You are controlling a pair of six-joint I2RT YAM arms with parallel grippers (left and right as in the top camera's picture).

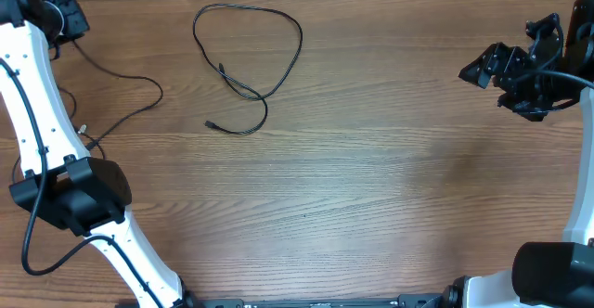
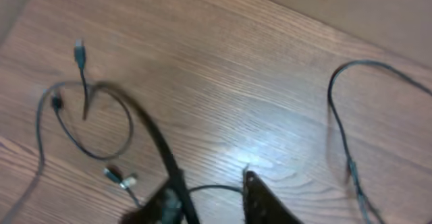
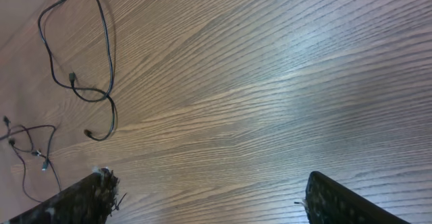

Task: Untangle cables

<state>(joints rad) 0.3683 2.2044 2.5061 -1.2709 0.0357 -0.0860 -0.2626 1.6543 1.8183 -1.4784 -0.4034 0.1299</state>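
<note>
One thin black cable lies as a loose loop at the table's far middle; it also shows in the right wrist view and the left wrist view. A second cable trails from the far left corner, with loose loops and a silver-tipped plug. My left gripper hangs over that corner with its jaws partly apart. A blurred stretch of this cable rises against its left finger. My right gripper is wide open and empty, above the table's right side.
The wooden table spans all views. The white left arm and its own black wire run down the left edge. The right arm's base sits at the front right corner.
</note>
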